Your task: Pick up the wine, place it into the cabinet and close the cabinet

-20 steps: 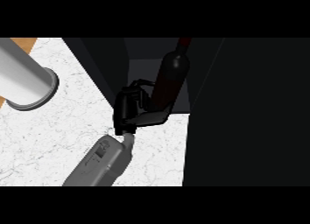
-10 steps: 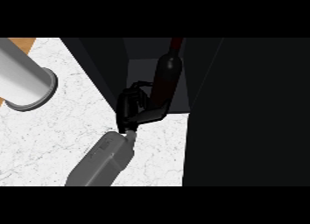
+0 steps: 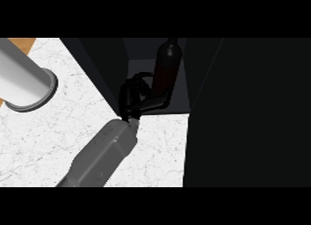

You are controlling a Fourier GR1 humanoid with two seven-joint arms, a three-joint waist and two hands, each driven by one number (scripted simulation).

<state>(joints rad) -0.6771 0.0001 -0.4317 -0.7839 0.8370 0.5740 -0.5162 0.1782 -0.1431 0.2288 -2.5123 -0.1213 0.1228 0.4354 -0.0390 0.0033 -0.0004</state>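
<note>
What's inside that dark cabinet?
The wine bottle is in the cabinet, the left hand curled round its lower part. The hand covers its base; deeper inside is too dark to see.

- One wine bottle point(image 3: 166, 66) is counted.
- One dark cabinet point(image 3: 249, 110) is seen.
- One black hand point(image 3: 135, 96) is shown, borne on one grey forearm point(image 3: 103, 154).
- One pale cylinder point(image 3: 19, 79) is counted.
- One marbled worktop point(image 3: 48, 140) is seen.
- One wooden strip point(image 3: 20, 44) is noted.
</note>
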